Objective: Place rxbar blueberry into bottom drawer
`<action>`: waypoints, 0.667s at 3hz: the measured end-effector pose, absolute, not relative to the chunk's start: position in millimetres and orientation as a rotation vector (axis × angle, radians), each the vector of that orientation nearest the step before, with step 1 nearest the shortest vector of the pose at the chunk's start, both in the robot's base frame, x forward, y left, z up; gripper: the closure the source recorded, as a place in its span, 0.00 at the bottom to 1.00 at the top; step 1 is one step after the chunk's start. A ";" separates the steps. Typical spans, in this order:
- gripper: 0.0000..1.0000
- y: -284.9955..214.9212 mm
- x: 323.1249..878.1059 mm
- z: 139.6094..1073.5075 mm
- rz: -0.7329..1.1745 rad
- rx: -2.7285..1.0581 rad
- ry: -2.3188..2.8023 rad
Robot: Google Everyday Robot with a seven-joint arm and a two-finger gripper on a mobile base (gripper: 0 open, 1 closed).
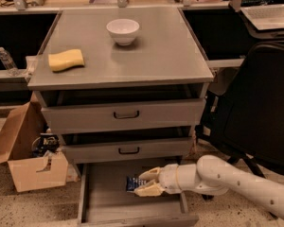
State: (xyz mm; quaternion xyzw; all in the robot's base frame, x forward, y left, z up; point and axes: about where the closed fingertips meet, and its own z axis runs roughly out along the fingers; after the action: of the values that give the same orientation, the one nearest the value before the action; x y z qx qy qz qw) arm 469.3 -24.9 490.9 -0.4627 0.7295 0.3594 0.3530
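Observation:
The rxbar blueberry (132, 183), a small dark-blue wrapped bar, is held at the tips of my gripper (143, 182). The pale fingers (150, 174) are closed on the bar's right end. The white arm reaches in from the lower right. The bar hangs low over the grey floor of the bottom drawer (106, 200), which is pulled open, right of its middle. I cannot tell whether the bar touches the floor.
Two upper drawers with black handles (126, 114) are slightly ajar. A white bowl (122, 30) and a yellow sponge (66, 59) sit on the cabinet top. A cardboard box (33, 169) stands on the floor at left, and a black chair (260, 108) at right.

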 end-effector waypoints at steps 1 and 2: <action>1.00 6.6 497.8 393.4 0.966 -1.005 1.969; 1.00 33.6 504.7 306.6 1.047 -0.901 2.057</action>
State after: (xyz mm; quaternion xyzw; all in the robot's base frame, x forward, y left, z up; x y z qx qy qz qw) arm 504.7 33.6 306.6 -0.3440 0.7847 0.3995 0.3260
